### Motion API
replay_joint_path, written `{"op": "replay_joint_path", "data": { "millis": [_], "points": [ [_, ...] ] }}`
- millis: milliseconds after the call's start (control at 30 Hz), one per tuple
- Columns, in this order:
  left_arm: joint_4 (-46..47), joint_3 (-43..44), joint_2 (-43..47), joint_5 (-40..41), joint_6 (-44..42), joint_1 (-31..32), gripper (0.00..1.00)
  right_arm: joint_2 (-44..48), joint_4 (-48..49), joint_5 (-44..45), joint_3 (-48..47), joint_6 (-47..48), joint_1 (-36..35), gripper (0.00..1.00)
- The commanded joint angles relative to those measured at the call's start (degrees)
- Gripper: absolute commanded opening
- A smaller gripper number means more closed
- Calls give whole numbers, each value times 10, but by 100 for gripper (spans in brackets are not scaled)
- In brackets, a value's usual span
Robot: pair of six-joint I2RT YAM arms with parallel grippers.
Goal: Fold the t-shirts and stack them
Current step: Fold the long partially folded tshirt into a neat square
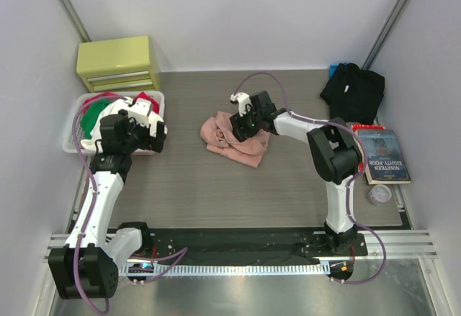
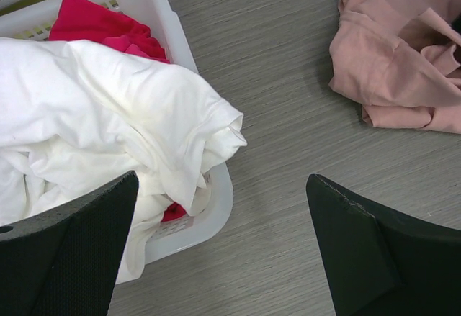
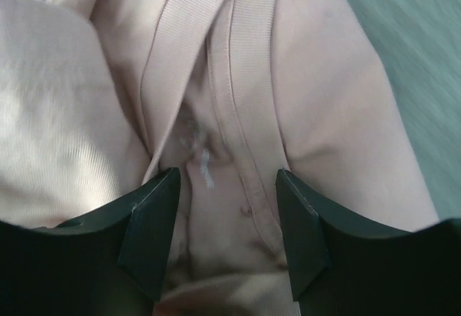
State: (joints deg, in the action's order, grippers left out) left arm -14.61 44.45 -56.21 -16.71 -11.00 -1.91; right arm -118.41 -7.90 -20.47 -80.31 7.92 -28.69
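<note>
With the pink shirt crumpled, folding hasn't begun (spreading comes first): the right gripper, half-open and gripping nothing at its one o'clock, needs a hem.

A grey wood-grain table fills the enclosure, boxed in by plain white walls under soft, even light. A yellow-green drawer cabinet sits in the far left corner. Slim metal poles slant up the back corners, and an aluminium rail runs along the near edge.

salmon-pink tee, blk tee, wht basket
</note>
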Motion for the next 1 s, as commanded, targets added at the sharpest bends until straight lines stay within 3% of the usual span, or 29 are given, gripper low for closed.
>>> {"op": "replay_joint_path", "data": {
  "millis": [0, 167, 200, 233, 267, 400, 467, 500, 567, 667, 967],
  "points": [
    [8, 13, 2, -15, -1, -4, 100, 152, 71, 75, 74, -19, 7, 62],
    [6, 10, 4, -26, 3, -3, 100, 244, 25, 71, 104, -29, 4, 65],
    [6, 7, 4, -27, 3, -4, 100, 253, 15, 66, 108, -27, 4, 50],
    [6, 7, 6, -28, 2, -3, 100, 270, 4, 55, 114, -16, 4, 11],
    [5, 6, 6, -28, 2, -4, 100, 279, 3, 61, 123, -22, 4, 1],
    [5, 6, 8, -29, 2, -4, 100, 285, -40, 54, 123, -19, 5, 1],
    [6, 4, 10, -30, 2, -4, 100, 249, -109, 20, 92, -9, 5, 1],
    [6, 4, 11, -31, 3, -3, 100, 240, -122, 11, 77, -10, 5, 8],
    [5, 3, 8, -31, 4, -3, 100, 232, -131, -18, 73, -6, 4, 41],
    [5, 2, 8, -28, 1, -3, 100, 234, -119, -23, 73, -5, 2, 52],
    [6, 2, 1, -23, -3, -3, 100, 214, -130, -22, 61, 5, -44, 54]
  ]
}}
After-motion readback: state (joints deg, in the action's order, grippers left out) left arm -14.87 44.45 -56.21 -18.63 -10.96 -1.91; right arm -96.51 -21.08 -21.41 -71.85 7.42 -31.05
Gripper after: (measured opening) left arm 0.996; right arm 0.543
